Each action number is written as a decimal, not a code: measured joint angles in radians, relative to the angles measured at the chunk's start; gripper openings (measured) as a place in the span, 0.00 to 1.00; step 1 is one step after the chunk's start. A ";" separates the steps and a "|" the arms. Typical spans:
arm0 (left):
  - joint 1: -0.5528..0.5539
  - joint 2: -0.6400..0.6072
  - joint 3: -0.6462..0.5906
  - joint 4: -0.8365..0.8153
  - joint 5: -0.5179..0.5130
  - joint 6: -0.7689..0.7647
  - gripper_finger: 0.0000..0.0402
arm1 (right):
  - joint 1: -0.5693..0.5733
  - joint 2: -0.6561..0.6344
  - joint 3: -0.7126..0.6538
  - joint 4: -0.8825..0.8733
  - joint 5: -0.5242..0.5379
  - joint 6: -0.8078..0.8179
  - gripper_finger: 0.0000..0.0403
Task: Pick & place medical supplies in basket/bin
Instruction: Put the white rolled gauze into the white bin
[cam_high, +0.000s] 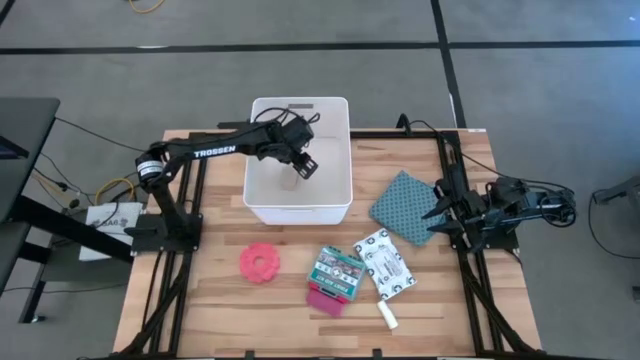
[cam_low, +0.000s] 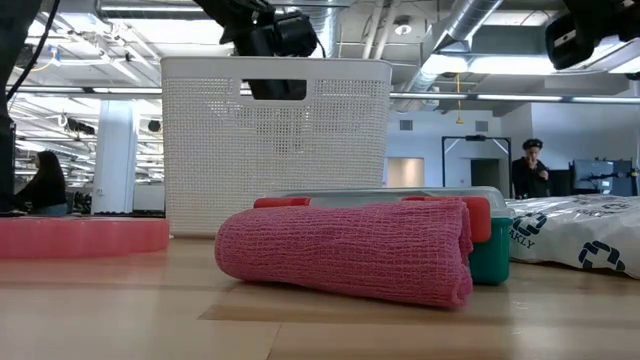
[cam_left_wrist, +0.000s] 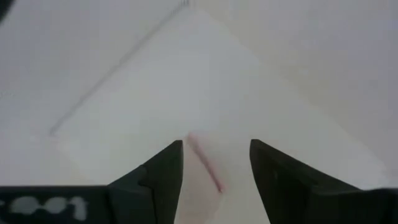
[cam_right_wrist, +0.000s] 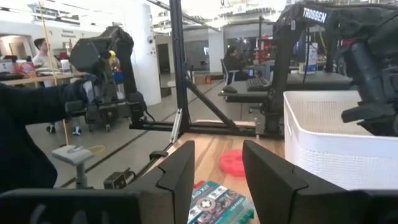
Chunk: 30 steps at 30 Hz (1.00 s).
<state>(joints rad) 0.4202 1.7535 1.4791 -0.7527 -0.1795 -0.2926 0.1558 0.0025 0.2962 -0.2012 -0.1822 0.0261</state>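
We see the surface (cam_high: 200, 320), a slatted wooden top, with the white bin (cam_high: 262, 200) standing at its far middle. The left arm, lettered "TROSSEN", reaches over the bin's rim, so the left gripper (cam_high: 300, 168) hangs inside the bin with its fingers spread open; a small beige roll (cam_high: 290, 183) lies on the bin floor directly under and between them, ungripped. The right gripper (cam_high: 436, 214) waits at the surface's right edge, fingers apart and empty. Just left of it lies a teal dotted cloth (cam_high: 400, 205). Nearer the front from that cloth we find the white black-patterned pouch (cam_high: 385, 265), then the teal-green packet (cam_high: 335, 270), whose print reads "AID KIT" in the right wrist view, just behind the magenta piece (cam_high: 324, 301). The pink spiky disc (cam_high: 262, 262) sits in front of the bin, well below the left gripper. Smallest, a white tube (cam_high: 387, 317) lies beside the pouch's front corner.
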 joint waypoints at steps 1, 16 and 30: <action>0.000 0.000 0.024 -0.016 0.000 0.004 0.44 | 0.000 0.002 0.000 0.017 0.000 0.000 0.32; -0.053 -0.002 0.415 -0.084 -0.013 0.103 0.44 | 0.008 0.356 0.074 0.477 0.046 -0.079 0.32; -0.103 -0.002 0.448 -0.185 -0.020 0.183 0.44 | 0.039 1.069 0.698 -0.373 0.177 0.221 0.42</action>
<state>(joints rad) 0.3176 1.7512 1.9266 -0.9372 -0.1993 -0.1100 0.1951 1.0715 0.9943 -0.5739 -0.0051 0.2467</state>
